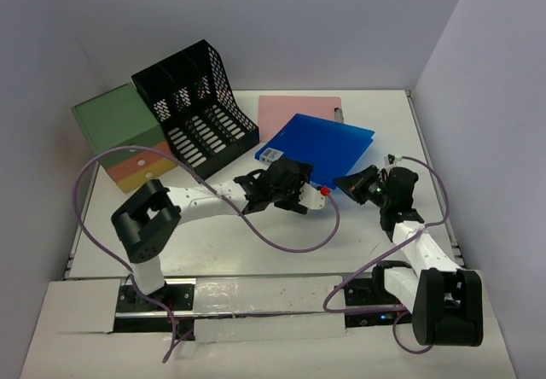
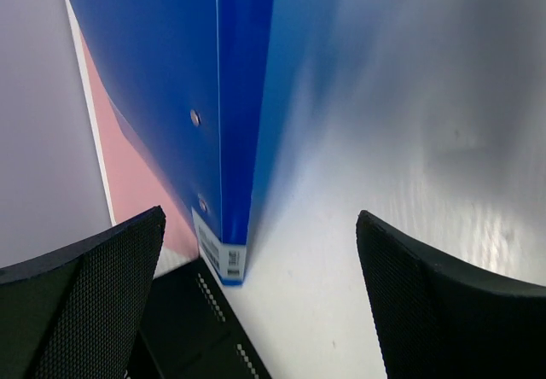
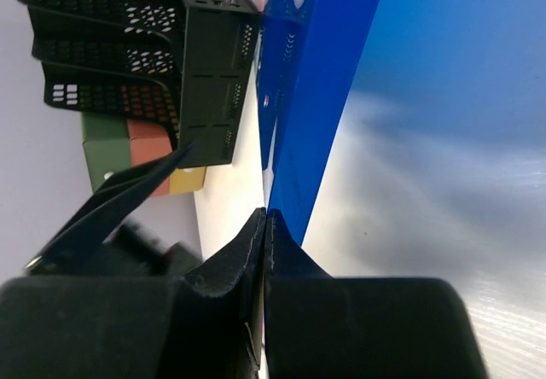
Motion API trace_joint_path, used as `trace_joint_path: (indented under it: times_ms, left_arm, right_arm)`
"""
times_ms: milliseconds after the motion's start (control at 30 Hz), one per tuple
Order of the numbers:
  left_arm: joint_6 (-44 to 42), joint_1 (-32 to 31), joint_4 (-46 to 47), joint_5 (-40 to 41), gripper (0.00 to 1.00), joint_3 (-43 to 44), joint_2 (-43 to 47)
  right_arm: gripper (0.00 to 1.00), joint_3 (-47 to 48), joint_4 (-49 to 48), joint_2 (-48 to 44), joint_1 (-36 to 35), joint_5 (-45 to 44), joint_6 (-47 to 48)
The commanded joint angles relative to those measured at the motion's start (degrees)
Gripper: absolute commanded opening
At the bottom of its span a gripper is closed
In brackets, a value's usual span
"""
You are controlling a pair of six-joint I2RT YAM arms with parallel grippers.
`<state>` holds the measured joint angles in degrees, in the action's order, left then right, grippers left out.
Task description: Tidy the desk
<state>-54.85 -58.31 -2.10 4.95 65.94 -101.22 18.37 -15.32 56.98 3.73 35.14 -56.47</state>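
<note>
Though unseen overhead, left wrist shows rivets (image 2: 195,118) on blue binder (image 2: 162,72).

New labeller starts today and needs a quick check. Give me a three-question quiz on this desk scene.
1. True or false: the left jaws stand open by the blue folder.
2. What does the folder partly cover? A) pink board B) laptop C) mug
3. Fill in: in the top view, the black rack stands to the ___ of the folder.
Key: 1 true; 2 A; 3 left.
</note>
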Motion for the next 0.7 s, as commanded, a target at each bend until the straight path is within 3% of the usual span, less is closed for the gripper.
trace_joint_path:
  times_ms: [0,200,400,500,533,667]
  left_arm:
    - [-0.94,-0.47,13.57,0.2,0.99,3.5,-3.39]
    - [-1.26,-0.57,18.7,2.02,0.99,3.44,-8.51]
    - [5.47,-0.16,15.08,4.61,0.96,8.92,-13.68]
    - [7.69,-0.14,14.4,4.98,0.84,11.08,-14.44]
    - [9.1,-0.13,12.57,5.22,0.71,12.89,-14.92]
    - [12.57,-0.22,7.47,5.6,0.36,16.54,-16.02]
  right_arm:
    - [0.0,1.83,0.29,-2.17,-0.2,2.58,0.28]
    - [0.0,0.61,-2.86,-1.6,-0.12,5.85,-1.98]
    - [0.0,1.48,-0.82,-2.51,-0.12,6.22,-0.73]
    - [0.0,2.63,1.12,-2.58,-0.12,6.78,0.36]
    - [0.0,3.27,2.05,-2.58,-0.12,6.78,0.95]
    - [0.0,4.48,3.59,-3.08,-0.12,6.59,1.71]
